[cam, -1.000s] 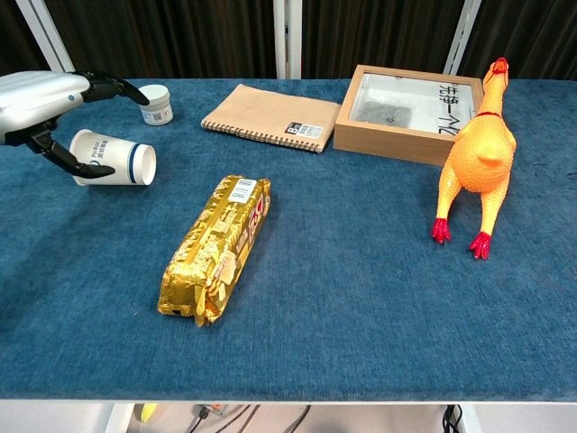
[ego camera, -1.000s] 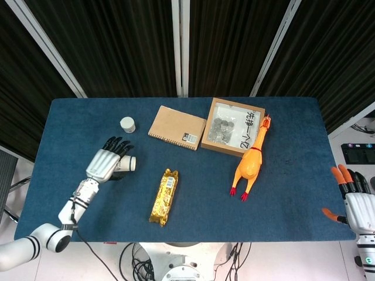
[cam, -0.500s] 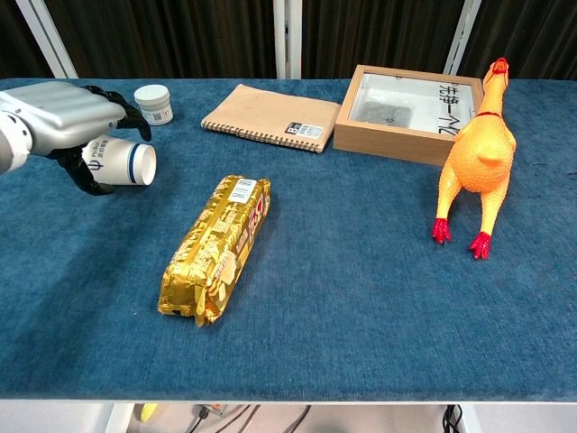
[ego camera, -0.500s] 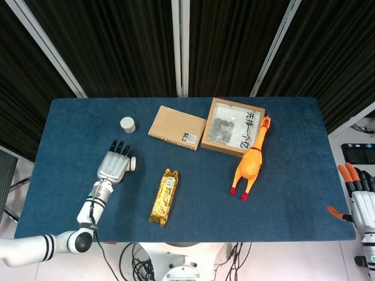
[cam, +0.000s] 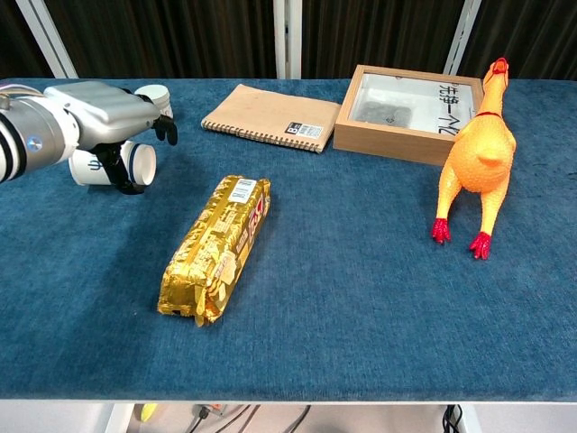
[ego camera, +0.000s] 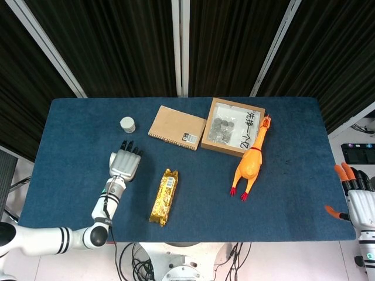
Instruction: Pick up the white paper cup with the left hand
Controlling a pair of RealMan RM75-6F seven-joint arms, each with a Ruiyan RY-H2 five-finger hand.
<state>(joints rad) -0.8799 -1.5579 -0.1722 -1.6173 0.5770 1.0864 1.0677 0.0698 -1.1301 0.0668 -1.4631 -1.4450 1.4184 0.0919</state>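
The white paper cup point(cam: 87, 168) lies on its side on the blue table point(cam: 361, 298), its open rim point(cam: 144, 164) facing right. My left hand point(cam: 108, 112) sits over the cup's top. Its thumb point(cam: 120, 174) hangs down in front of the cup and its fingertips point(cam: 167, 129) reach past the rim, still fairly straight. In the head view the left hand point(ego camera: 124, 165) covers most of the cup. The cup rests on the table. My right hand point(ego camera: 357, 198) hangs off the table's right edge, fingers apart and empty.
A small white jar point(cam: 155, 99) stands just behind the left hand. A gold snack packet point(cam: 216, 248) lies to the right of the cup. Further right are a spiral notebook point(cam: 270, 117), a wooden box point(cam: 406, 113) and a rubber chicken point(cam: 476, 153).
My left hand has swung rightwards from beside the cup to directly over it, and its fingers have turned towards the table's back edge. The cup has stayed in place.
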